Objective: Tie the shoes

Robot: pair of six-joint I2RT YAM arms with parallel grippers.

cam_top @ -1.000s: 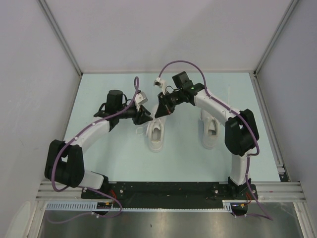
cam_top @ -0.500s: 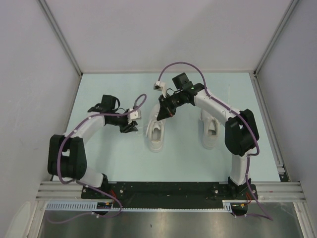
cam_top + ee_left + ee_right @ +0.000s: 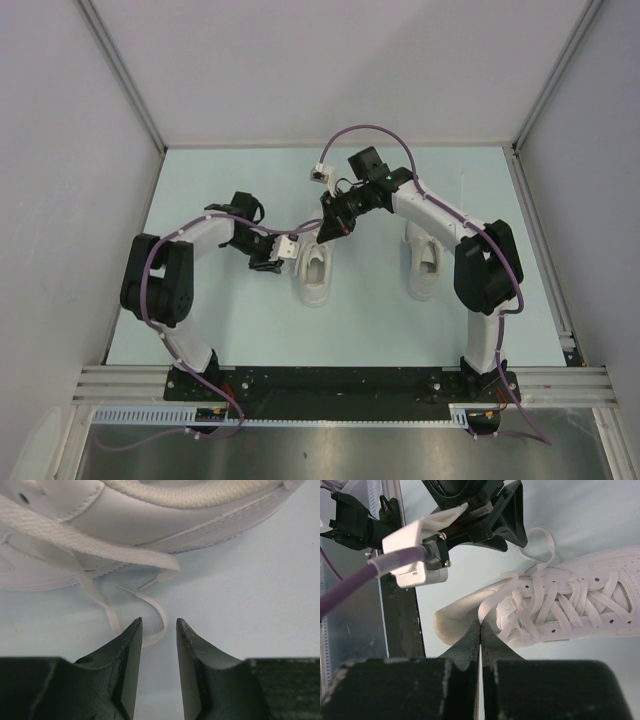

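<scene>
White low-top lace-up sneakers [image 3: 425,262] are set side by side on the pale blue tabletop [image 3: 220,320]. The left gripper [image 3: 159,622] is spread beside one sneaker's sole, with a flat white lace [image 3: 145,560] trailing just ahead of it. The right gripper [image 3: 480,627] is pressed together above that sneaker, and a white lace is seen pinched in it.

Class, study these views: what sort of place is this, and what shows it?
Probably a robotics lab test cell: white panels enclose a pale blue table, the left arm and right arm are bolted at its near edge, with white sneakers laid out.
</scene>
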